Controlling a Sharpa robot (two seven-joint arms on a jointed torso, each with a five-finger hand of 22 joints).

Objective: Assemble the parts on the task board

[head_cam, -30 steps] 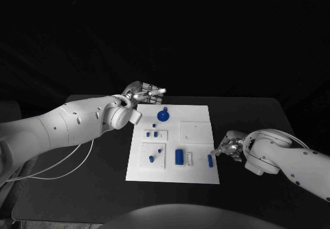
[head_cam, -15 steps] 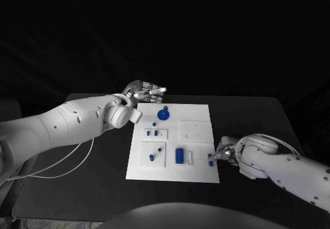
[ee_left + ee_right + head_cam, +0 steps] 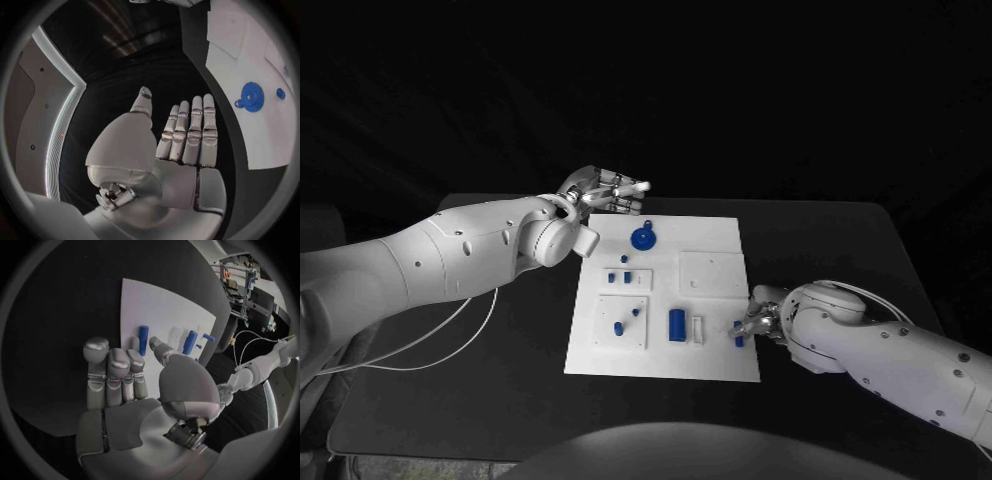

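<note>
The right hand (image 3: 759, 322), fingers curled in and no grip visible, reaches for the small blue peg (image 3: 740, 340) at the task board's (image 3: 718, 235) four o'clock edge, apparently starting a pick-up that needs a pinch, while the released left hand (image 3: 606, 190) hovers at eleven o'clock.

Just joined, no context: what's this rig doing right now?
A two-armed robot is assembling blue parts on a white task board on a black table. The right hand is at the board's right edge, its fingers reaching at a small blue peg lying there; a grip isn't visible. The left hand hovers off the board's far left corner, flat and holding nothing. A blue gear and other parts lie on the board.
</note>
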